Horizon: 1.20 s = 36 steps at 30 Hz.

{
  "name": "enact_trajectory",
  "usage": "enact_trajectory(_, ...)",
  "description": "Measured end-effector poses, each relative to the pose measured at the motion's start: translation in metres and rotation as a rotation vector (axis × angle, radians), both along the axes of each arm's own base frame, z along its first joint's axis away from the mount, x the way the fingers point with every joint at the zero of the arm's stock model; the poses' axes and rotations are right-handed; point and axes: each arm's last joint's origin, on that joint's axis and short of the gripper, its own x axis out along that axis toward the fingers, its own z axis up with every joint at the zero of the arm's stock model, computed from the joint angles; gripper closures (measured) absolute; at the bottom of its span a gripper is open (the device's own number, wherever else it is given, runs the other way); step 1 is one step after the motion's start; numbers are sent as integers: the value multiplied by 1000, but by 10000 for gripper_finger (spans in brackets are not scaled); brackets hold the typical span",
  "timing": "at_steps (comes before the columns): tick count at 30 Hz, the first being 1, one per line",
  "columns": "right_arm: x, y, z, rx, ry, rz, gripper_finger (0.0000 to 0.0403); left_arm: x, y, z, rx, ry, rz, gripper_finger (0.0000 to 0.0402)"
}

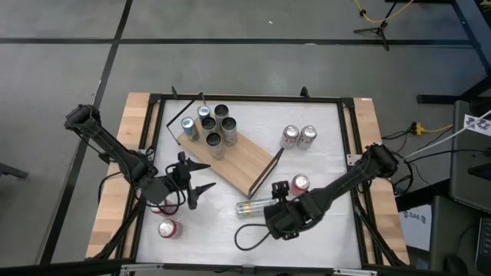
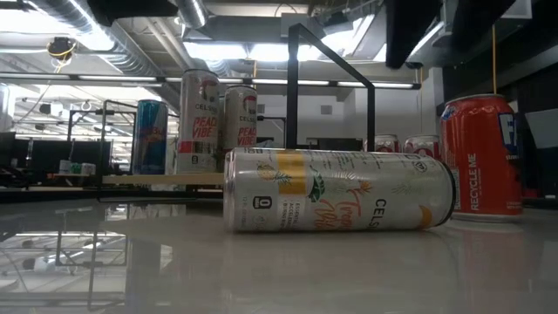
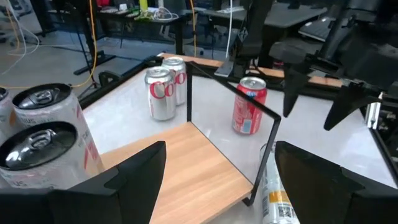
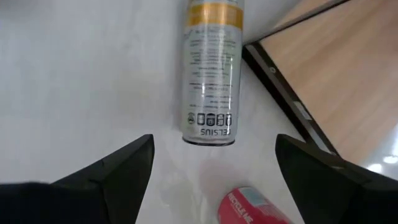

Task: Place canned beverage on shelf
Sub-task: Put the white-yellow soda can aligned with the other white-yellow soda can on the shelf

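Hovering left of the shelf (image 1: 230, 157), the left claw (image 1: 201, 176) gapes empty. Six upright cans (image 1: 211, 125) crowd the light wooden, black-framed board's far-left end. A white slim can (image 1: 253, 207) lies toppled on the desk (image 1: 322, 230) near the right claw (image 1: 278, 193), spread wide above it.

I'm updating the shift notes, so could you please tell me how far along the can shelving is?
Done: six cans stand at one end of the shelf. In hand: nothing is gripped; the right claw is open, pointed at the tipped white can lying beside the shelf. The left claw is open, empty, beside the shelf. Left: that can, two silver cans, and three red cans.
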Motion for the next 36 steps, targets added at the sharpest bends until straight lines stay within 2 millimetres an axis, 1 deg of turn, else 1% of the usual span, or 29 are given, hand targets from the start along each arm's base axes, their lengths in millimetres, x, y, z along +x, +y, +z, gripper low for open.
enact_trajectory(5, 9, -7, -10, -13, 21, -25, 72, 4, -4, -5, -1, 18, -23, 107)
enact_trajectory(8, 9, -7, -14, -28, 22, -21, 72, 5, -5, -7, -1, 24, -30, 107)
enact_trajectory(12, 4, -10, -33, -41, 40, -33, 72, 5, -5, -7, -1, 23, -31, 107)
enact_trajectory(18, 4, -13, -62, -20, 7, -48, 72, 6, -5, -6, -6, 17, -32, 107)
enact_trajectory(22, 4, -21, -76, -38, -11, -70, 72, 6, -5, -5, -14, 6, -33, 107)
enact_trajectory(25, 5, -27, -86, -21, -24, -86, 72, 6, -5, -5, -15, 5, -33, 107)
enact_trajectory(31, 2, -30, -100, 15, -13, -82, 72, 6, -7, -5, -32, 14, -72, 107)
enact_trajectory(36, 1, -30, -106, 30, -33, -78, 72, 15, -15, -10, -72, 2, -131, 107)
